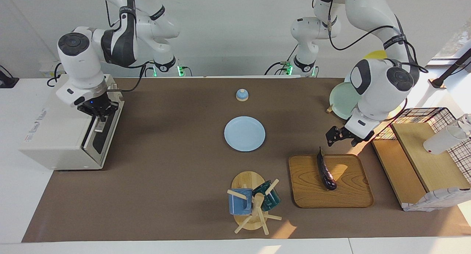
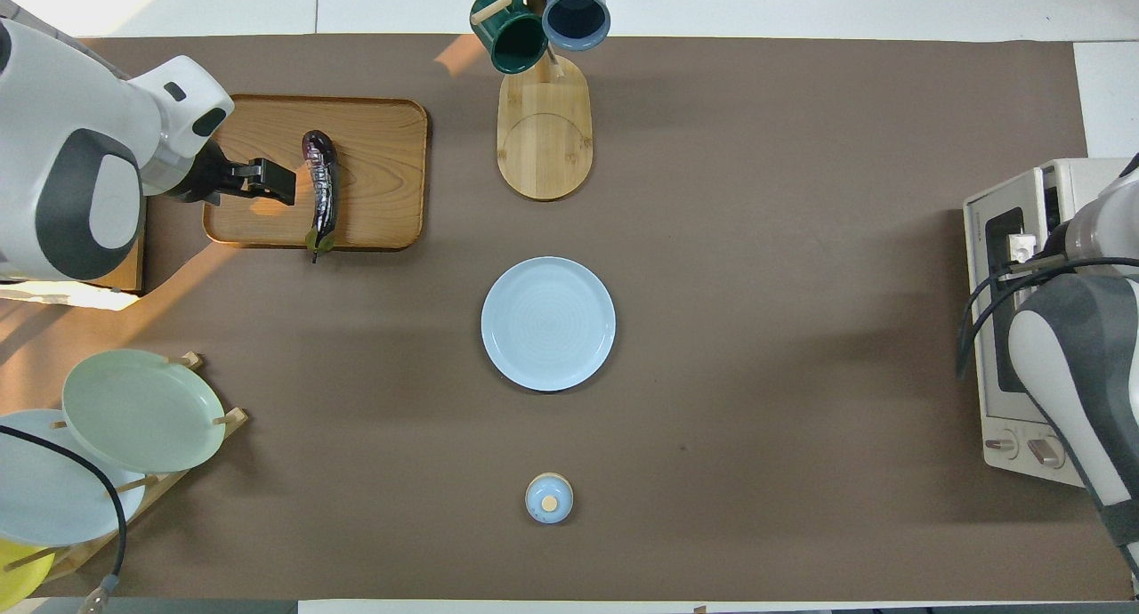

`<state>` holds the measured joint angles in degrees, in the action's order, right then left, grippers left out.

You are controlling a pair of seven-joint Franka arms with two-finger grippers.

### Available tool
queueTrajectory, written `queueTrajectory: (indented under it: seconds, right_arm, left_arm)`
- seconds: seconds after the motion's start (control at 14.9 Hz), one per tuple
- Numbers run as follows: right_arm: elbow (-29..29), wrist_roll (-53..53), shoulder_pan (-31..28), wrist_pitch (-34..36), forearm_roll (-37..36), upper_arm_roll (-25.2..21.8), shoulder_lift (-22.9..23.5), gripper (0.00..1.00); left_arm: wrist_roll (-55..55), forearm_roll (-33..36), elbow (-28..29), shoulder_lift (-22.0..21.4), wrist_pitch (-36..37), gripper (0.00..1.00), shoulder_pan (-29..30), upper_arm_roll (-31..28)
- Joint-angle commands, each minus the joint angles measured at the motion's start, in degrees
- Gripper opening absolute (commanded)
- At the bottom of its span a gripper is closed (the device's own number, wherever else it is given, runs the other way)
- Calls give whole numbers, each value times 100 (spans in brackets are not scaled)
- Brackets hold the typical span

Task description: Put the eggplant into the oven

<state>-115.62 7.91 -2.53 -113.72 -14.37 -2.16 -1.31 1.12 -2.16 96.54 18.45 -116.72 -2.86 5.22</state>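
The eggplant [image 1: 325, 170] lies on a wooden tray [image 1: 349, 195] toward the left arm's end of the surface, its stem end pointing toward the robots. The left claw [image 1: 342, 136] hangs over the tray's edge beside it, jaws wide, holding nothing. At the other end, the right claw [image 1: 98, 117] is clamped narrow at the oven [image 1: 55, 136] door's handle [image 1: 97, 126].
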Motion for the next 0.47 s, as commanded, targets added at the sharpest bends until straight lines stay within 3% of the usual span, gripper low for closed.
queueTrajectory:
  seconds: [0.0, 0.4]
  right_arm:
    - [-329, -167, 68, -430, 319, 14, 69, 0]
    - [-856, -570, 279, -1274, 760, 31, 351, 0]
  left_arm:
    - [-103, -92, 154, 281, -543, 100, -171, -30]
    - [-121, -127, 269, 668, -1177, 100, -285, -21]
